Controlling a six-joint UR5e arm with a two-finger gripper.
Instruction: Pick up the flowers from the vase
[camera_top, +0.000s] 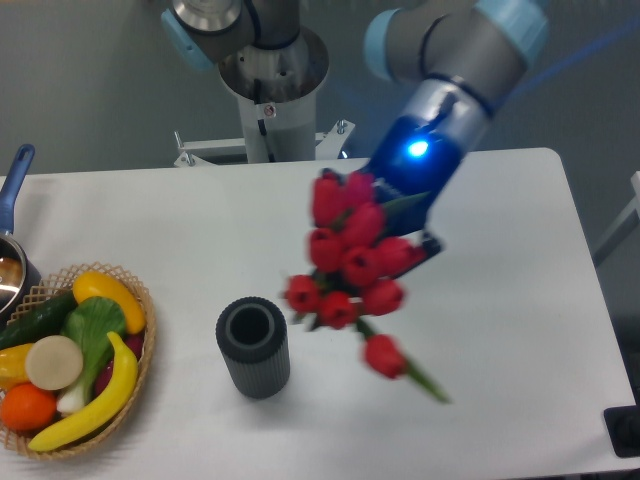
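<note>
Flowers first: the bunch of red tulip buds with green stems (352, 265) is up in the air, clear of the table, a bit blurry in the picture. It hangs at about 2 o'clock from the small dark grey ribbed vase (253, 347), and the two are apart. One bud droops low on a long stem toward 5 o'clock. The vase stands upright with its round mouth showing nothing inside, so the lift out looks done.

The robot's dark two-finger gripper with a blue light (398, 235) is at the bunch's 1 o'clock side. It seems closed around the stems, since the bunch hangs from it, though the buds hide the fingers.

Far off at 9 o'clock sits the round wicker basket of fruit and vegetables (146, 318). The tall metal pedestal (272, 100) stands at 12 o'clock, behind the white table (520, 300).
</note>
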